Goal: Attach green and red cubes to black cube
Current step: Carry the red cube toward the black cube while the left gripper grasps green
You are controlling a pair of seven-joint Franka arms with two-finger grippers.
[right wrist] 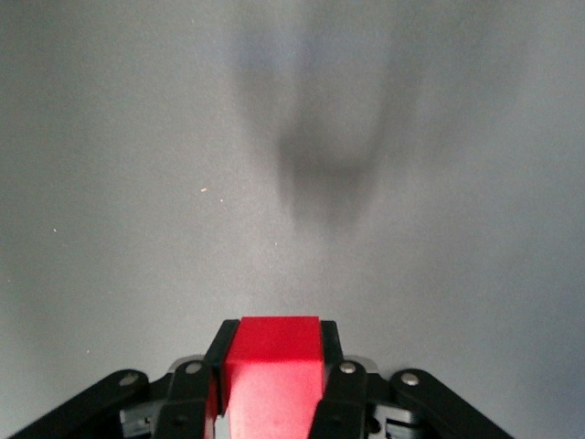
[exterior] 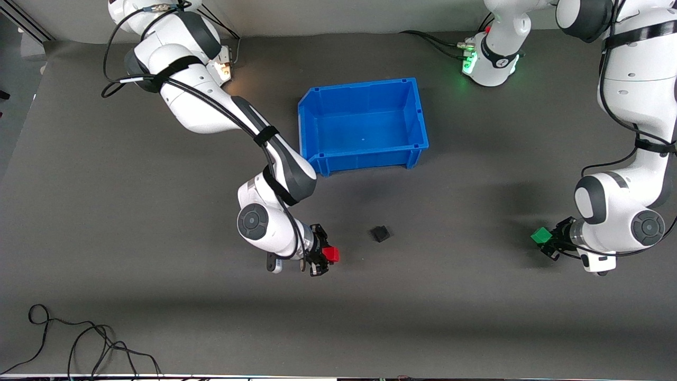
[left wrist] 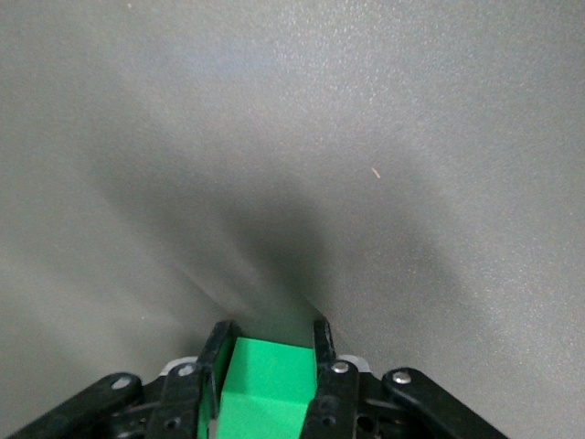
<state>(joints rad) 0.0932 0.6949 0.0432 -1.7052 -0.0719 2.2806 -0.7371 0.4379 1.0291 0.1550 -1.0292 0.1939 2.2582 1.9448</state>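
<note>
The right arm's black two-finger end effector (exterior: 323, 256) hangs above the grey-matted bench (exterior: 158, 317), its fingers pressed against two opposite sides of the small bright red cube (exterior: 331, 254); the right wrist view shows the same red cube (right wrist: 272, 370) gripped between the finger pads (right wrist: 219, 352) with bare mat and a soft shadow beneath it. The left arm's black end effector (exterior: 550, 244) is over the bench toward the left arm's end, clamped on the small bright green cube (exterior: 541, 235), and the left wrist view confirms the grip, with the green cube (left wrist: 265, 389) squeezed between its fingers (left wrist: 322, 343) above plain mat. The tiny matte black cube (exterior: 380, 233) rests on the mat between the two end effectors, close to the red cube and well apart from the green one (it lies a little tilted and is touched by nothing). Farther from the front camera than the black cube stands the open-topped blue plastic bin (exterior: 317, 108), with nothing visible inside it. A loose black cable (exterior: 79, 344) curls on the bench at the edge nearest the front camera, toward the right arm's end. A green light glows on the left arm's base (exterior: 468, 63). No readable writing, brand or label shows on the cubes, the bin or the arms.
</note>
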